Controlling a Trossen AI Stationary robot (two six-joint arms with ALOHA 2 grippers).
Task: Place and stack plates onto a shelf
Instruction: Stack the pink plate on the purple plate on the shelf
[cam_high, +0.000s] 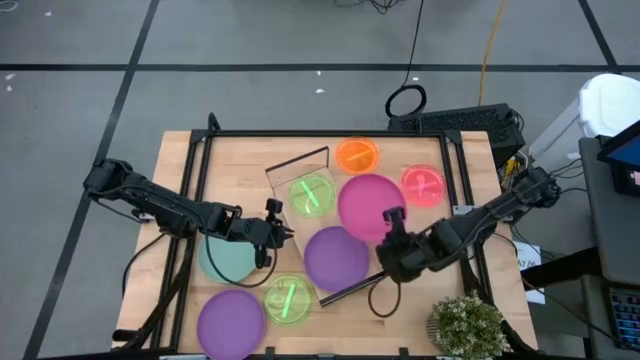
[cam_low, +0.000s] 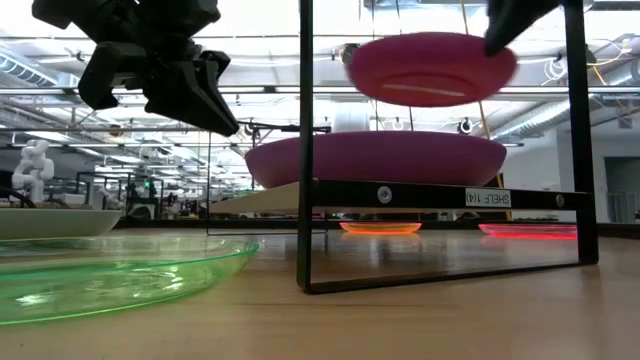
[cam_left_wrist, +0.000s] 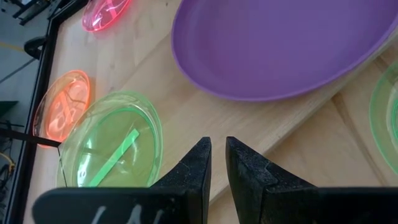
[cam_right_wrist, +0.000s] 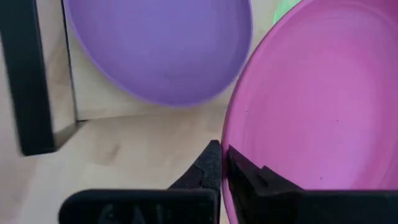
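The shelf (cam_high: 279, 184) runs diagonally across the table's middle, with a small green plate (cam_high: 312, 192) at its far end and a large purple plate (cam_high: 336, 258) at its near end. My right gripper (cam_high: 393, 222) is shut on a large magenta plate (cam_high: 366, 200), held in the air above the purple plate (cam_low: 375, 158), beside the shelf's right edge. My left gripper (cam_high: 275, 226) hovers slightly open at the shelf's left side, between the two shelved plates, touching nothing. On the table lie a teal plate (cam_high: 226, 258), a second purple plate (cam_high: 230, 320), a second green plate (cam_high: 288, 299), an orange plate (cam_high: 357, 155) and a pink plate (cam_high: 423, 185). My right gripper (cam_right_wrist: 224, 155) pinches the magenta plate's rim (cam_right_wrist: 231, 134) on the plate's near-right side, one finger on the plate's inner face and one under it. The fingers come steeply down from the table's right. The plate (cam_low: 430, 68) is lifted clear, close to level, above the purple plate.
Black wire frames (cam_low: 305, 150) stand at both ends of the shelf. A potted plant (cam_high: 468, 325) sits at the table's near right corner. A black rail (cam_high: 330, 133) frames the table. Bare wood shows between the far plates and the far edge.
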